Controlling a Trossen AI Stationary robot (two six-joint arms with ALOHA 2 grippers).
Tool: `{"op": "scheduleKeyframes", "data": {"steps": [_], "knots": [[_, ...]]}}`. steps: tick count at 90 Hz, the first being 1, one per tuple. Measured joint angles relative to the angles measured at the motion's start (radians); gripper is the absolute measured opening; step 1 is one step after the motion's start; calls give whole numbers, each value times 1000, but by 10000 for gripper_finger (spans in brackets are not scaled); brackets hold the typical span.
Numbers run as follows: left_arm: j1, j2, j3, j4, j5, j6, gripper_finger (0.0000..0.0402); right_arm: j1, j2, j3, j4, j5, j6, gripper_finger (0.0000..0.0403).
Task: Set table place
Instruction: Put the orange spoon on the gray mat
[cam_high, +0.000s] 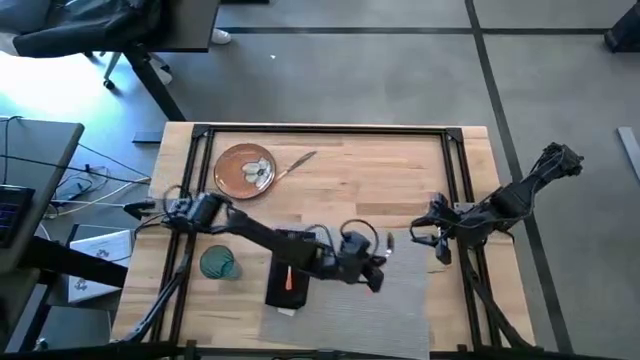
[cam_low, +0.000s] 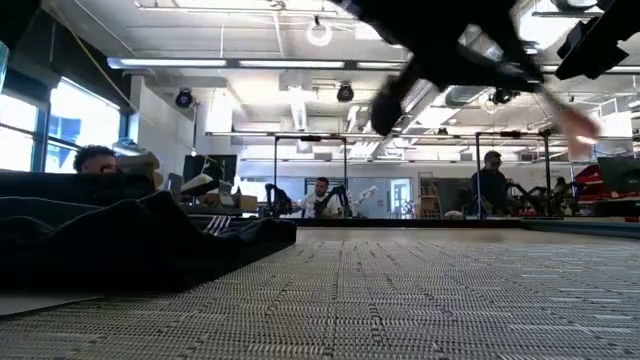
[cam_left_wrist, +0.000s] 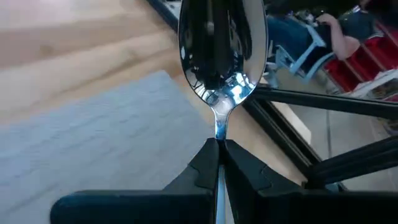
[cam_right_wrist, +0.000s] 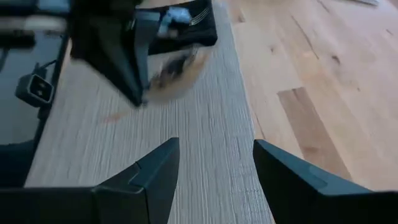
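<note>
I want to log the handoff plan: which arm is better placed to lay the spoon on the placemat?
Left. Its tool is shut on the spoon, right above the grey placemat. The right tool is open and empty at the mat's edge.

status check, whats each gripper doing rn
Left gripper shut on spoon, above placemat. Right gripper open, idle at placemat's right edge. Plate off the placemat. Nothing blocking.

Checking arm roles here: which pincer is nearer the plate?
Left. The left pincer, gripping a spoon, is over the placemat; the right pincer is farther from the plate.
</note>
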Motion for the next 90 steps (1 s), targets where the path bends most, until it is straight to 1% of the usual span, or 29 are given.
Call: {"op": "scheduleKeyframes", "data": {"steps": [10,17,30,45,64,78,90], "knots": [[-1,99,165,-139,9,-42,0,0,-18,0,-57,-2,27,193],[-2,155,254,-237,12,-78,0,0,-21,0,-99,-3,50,192],[-2,227,346,-256,34,-98,0,0,-17,0,-169,-3,106,193],[4,266,359,-257,51,-140,0,0,-16,0,-177,3,138,193],[9,286,358,-231,36,-158,4,0,-16,0,-175,16,161,192],[9,298,358,-234,29,-156,22,0,-16,0,-176,22,161,192],[11,298,357,-232,21,-134,49,0,-16,0,-176,22,156,193]]}}
